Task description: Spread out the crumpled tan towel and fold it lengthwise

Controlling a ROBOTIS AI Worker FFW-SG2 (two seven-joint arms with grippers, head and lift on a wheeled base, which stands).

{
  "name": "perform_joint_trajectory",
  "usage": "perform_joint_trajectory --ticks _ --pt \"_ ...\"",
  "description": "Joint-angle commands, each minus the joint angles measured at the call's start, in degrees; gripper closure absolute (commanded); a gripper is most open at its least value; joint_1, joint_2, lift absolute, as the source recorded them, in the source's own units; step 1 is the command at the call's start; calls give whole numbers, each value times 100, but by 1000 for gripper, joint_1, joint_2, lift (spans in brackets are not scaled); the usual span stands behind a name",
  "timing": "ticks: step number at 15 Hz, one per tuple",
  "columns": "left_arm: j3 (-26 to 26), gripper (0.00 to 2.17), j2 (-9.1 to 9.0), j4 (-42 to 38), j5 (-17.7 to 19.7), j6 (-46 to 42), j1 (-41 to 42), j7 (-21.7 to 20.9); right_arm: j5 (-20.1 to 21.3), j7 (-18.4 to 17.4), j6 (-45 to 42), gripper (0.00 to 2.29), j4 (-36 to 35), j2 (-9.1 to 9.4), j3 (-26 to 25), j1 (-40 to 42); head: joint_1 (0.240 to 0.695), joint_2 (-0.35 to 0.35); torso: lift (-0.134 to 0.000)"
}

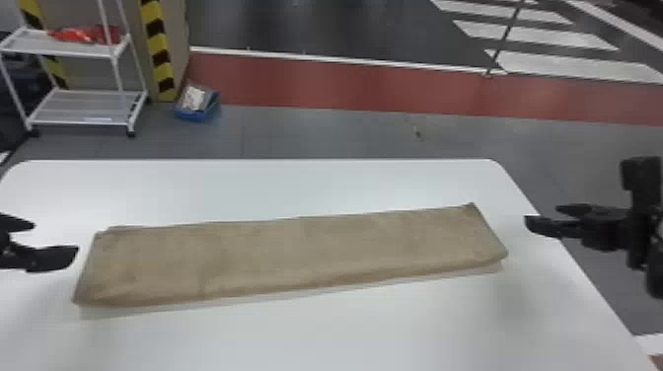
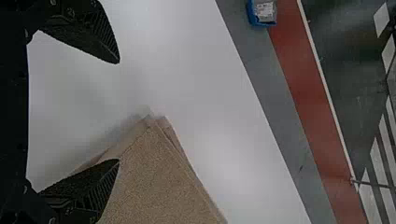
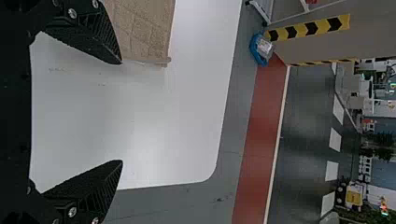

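The tan towel [image 1: 296, 254] lies flat on the white table as a long folded strip, its left end a little nearer the front edge than its right. Just off its left end is my left gripper [image 1: 52, 244], open and empty. Beyond the right end, over the table's right edge, my right gripper [image 1: 547, 219] is open with nothing in it. In the left wrist view, one finger of the left gripper [image 2: 119, 111] overlaps the towel's corner [image 2: 154, 172]. The right wrist view has the towel's end [image 3: 144, 32] beside one finger of the right gripper [image 3: 122, 112].
The white table [image 1: 315, 335] extends in front of and behind the towel. Past its far edge, on the floor, are a white wire cart [image 1: 81, 121] and a blue bin [image 1: 197, 114], with a striped yellow and black post [image 1: 158, 49] beside them.
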Motion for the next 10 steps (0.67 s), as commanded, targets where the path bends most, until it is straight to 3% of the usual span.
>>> perform_joint_trajectory --ticks 1,10 --pt "12 151 2 -13 0 5 27 1 -2 -1 -3 144 -16 0 -19 0 695 -182 -124" --pt "38 151 -7 -66 0 5 124 36 -143 -10 155 140 -60 9 -63 26 695 -183 -124"
